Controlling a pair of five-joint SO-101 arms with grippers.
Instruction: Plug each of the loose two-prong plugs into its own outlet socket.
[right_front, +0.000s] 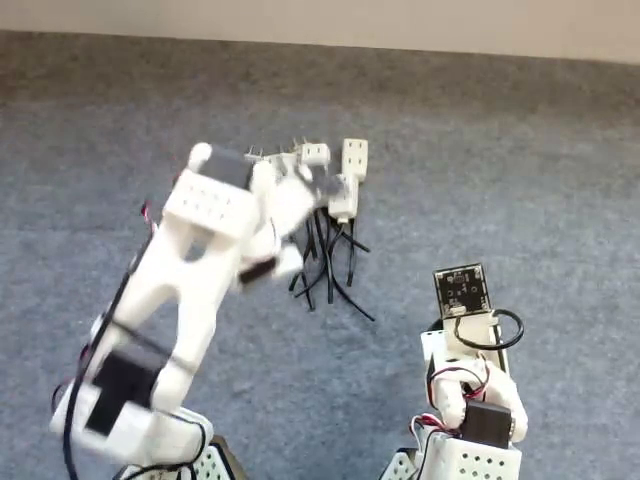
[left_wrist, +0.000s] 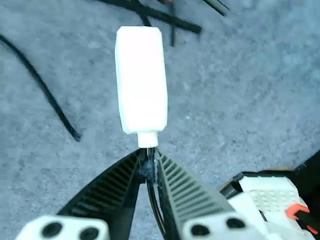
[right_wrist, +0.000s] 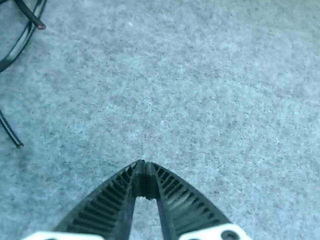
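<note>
Left arm (right_front: 190, 270): white printed shells, black servo blocks, a black cable along one side, a short red wire near the wrist. Right arm (right_front: 465, 385): same white shells, one black servo, a black cable loop, thin red and white leads, a square black circuit board at the wrist. Left gripper (left_wrist: 149, 159) and right gripper (right_wrist: 145, 172): black ribbed fingers tapering to a point, white mounts with dark round screw holes.

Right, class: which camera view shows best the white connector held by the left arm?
The left wrist view: the white connector appears whole, its cord pinched between the left gripper's fingers. In the high view it sits among white pieces at the arm's end, hard to single out. The right wrist view faces carpet and cable ends.
</note>
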